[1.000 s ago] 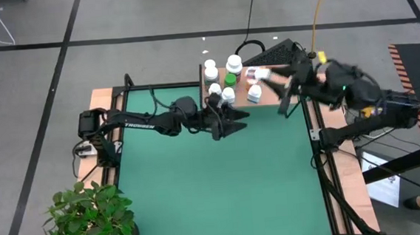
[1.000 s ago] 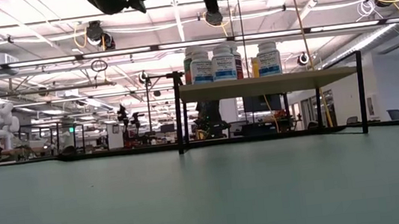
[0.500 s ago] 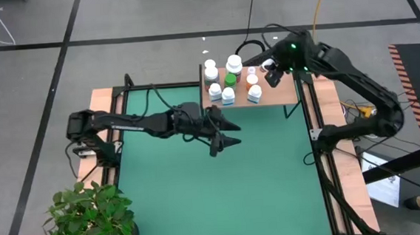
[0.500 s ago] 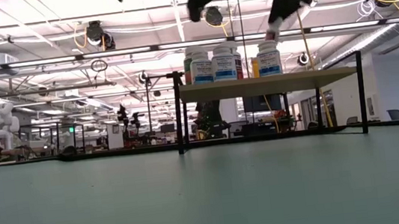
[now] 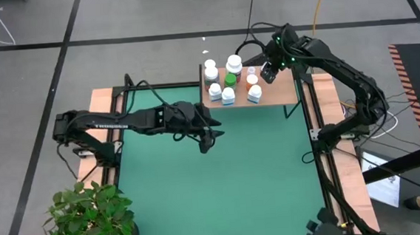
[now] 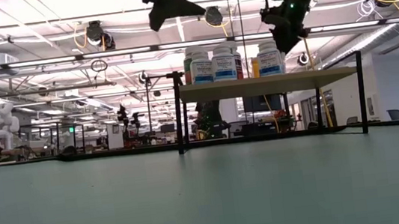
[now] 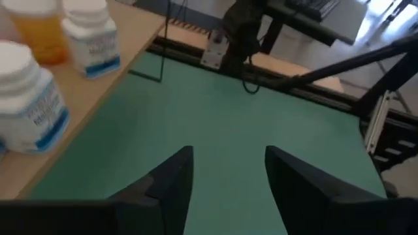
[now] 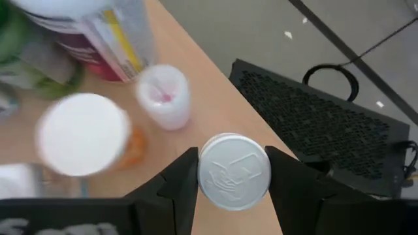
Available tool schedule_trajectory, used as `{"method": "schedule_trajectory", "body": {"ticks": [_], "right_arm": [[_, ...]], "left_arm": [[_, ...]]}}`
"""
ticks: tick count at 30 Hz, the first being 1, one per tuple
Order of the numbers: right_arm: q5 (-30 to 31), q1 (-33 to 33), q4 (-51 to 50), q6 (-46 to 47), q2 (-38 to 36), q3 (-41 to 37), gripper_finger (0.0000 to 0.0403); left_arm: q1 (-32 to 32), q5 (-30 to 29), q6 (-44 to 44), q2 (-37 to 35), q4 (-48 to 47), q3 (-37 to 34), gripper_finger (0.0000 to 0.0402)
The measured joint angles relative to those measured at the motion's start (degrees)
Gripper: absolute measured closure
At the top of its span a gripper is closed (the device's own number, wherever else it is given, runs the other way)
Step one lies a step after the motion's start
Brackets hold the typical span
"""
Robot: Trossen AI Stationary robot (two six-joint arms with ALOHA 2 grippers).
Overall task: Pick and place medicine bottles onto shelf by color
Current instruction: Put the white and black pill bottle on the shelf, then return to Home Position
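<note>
- Shelf (image 5: 286,96) carries the bottles (image 5: 228,95) at the table's far edge.
- Right gripper (image 8: 233,173) clamps a white-capped bottle (image 8: 234,171) above the shelf; its label is hidden.
- Left gripper (image 7: 227,171) hangs part-open and empty over the mat (image 5: 222,183).

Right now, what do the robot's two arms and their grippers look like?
Both arms are dark, slim and jointed, with black cables looping along them. The left gripper ends in two dark, tapering fingers. The right gripper has the same dark fingers, and a small green light glows on its arm near the wrist.
</note>
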Motion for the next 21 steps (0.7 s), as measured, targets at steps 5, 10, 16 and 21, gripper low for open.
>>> {"method": "schedule_trajectory", "body": {"ticks": [5, 10, 16, 21], "right_arm": [[-0.12, -1.33, -0.38, -0.69, 1.88, 0.0, 0.0251], [-0.48, -1.41, -1.94, -1.39, 2.14, 0.0, 0.0239], [-1.63, -1.41, -2.03, -0.92, 2.14, 0.0, 0.0207], [-1.56, -1.41, -2.15, 0.88, 1.7, 0.0, 0.0155]], "left_arm": [[0.13, -0.62, -0.64, -0.01, -1.59, 0.07, 0.0215], [0.2, -1.53, -1.33, -0.03, -2.75, 0.07, 0.0215], [1.28, -1.59, -3.3, -0.01, -2.67, 0.07, 0.0215], [2.22, -1.61, -5.11, -0.93, -3.69, 0.04, 0.0215]]}}
